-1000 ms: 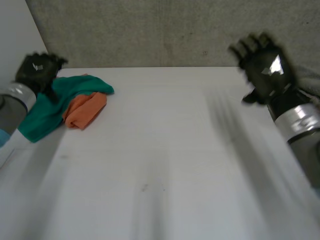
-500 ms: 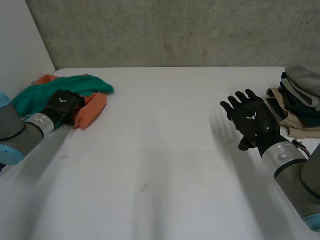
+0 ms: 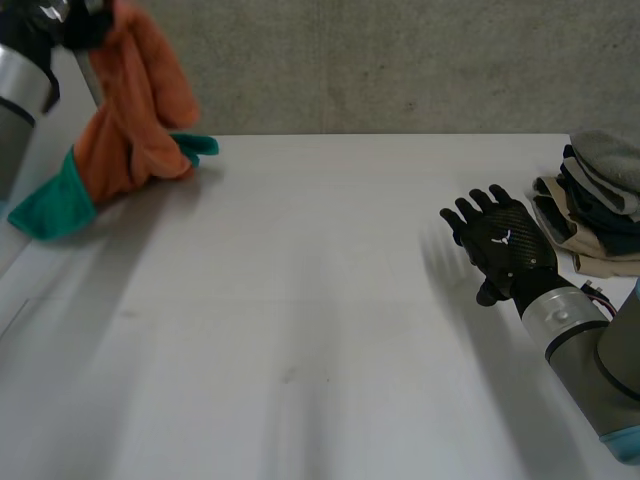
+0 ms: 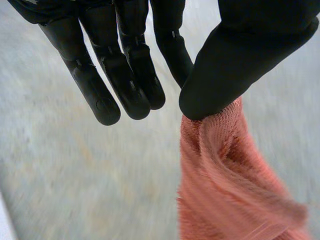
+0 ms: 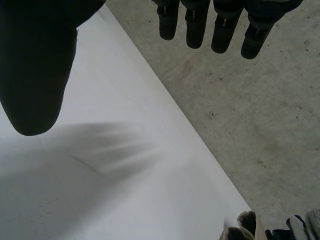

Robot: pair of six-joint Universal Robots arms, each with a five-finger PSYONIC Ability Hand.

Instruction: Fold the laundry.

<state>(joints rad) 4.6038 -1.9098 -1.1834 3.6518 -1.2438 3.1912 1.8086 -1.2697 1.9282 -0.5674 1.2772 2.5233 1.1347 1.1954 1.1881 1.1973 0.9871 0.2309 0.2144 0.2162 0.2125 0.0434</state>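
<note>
My left hand (image 3: 58,14) is raised high over the table's far left corner, shut on an orange cloth (image 3: 135,110) that hangs down from it. In the left wrist view the thumb (image 4: 235,60) pinches the top of the orange cloth (image 4: 225,185) against a finger, while the other fingers (image 4: 125,75) stay nearly straight. A teal cloth (image 3: 55,205) shows below and beside the orange one; whether it hangs with it or lies on the table I cannot tell. My right hand (image 3: 505,250) hovers open, palm down, over the table's right side, holding nothing.
A stack of folded laundry (image 3: 600,200) in grey, dark blue and beige sits at the table's right edge, just beyond my right hand. The white table (image 3: 320,330) meets a concrete wall at the back. The stack's edge (image 5: 280,232) shows past my right fingertips (image 5: 225,25).
My left hand closed on the orange cloth in the pile and lifted it high off the table. The right hand came down to the right side and has held still since.
</note>
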